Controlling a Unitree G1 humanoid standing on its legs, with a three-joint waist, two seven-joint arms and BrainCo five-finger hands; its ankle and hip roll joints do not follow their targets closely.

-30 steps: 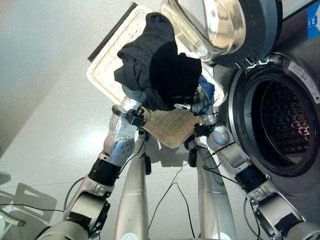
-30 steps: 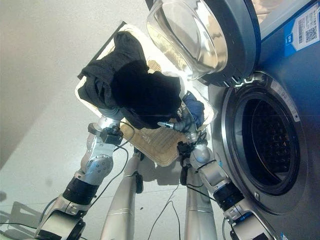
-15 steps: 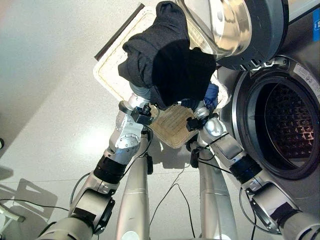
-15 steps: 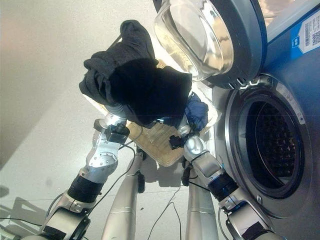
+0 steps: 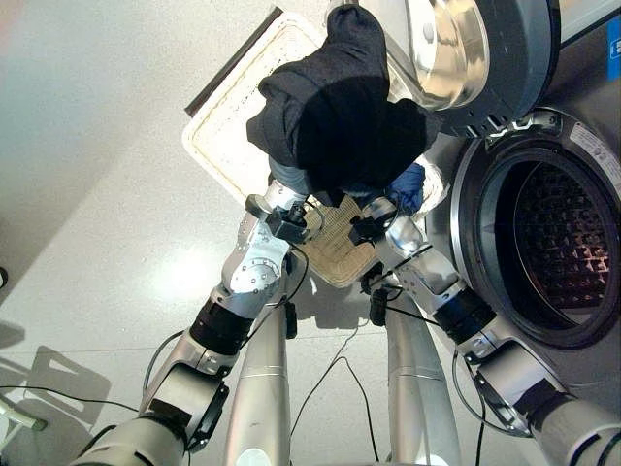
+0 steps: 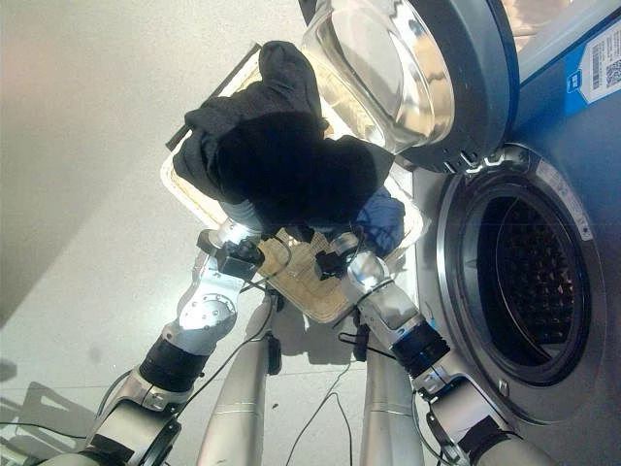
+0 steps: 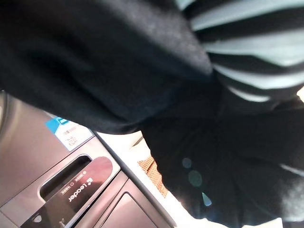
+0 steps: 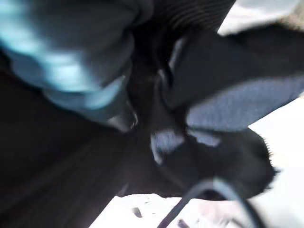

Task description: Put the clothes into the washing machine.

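Both hands are buried under the black clothes (image 5: 340, 121); their grasp cannot be determined. The bundle is dark, bunched and drooping, raised above the white basket's (image 5: 218, 136) middle and far side. Blue fabric (image 5: 408, 186) shows beside it. The washing machine (image 5: 543, 243) door (image 5: 466, 53) stands open.

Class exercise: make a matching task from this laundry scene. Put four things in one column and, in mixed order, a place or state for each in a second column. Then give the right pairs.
Things:
1. black garment
2. blue cloth
3. washing machine door
4. drum

Place or state:
A. swung open, above the round opening
B. dark inside, no clothes seen in it
C. bunched up, lifted above the white basket
D. lying at the basket's edge nearest the machine

Pairs: 1-C, 2-D, 3-A, 4-B
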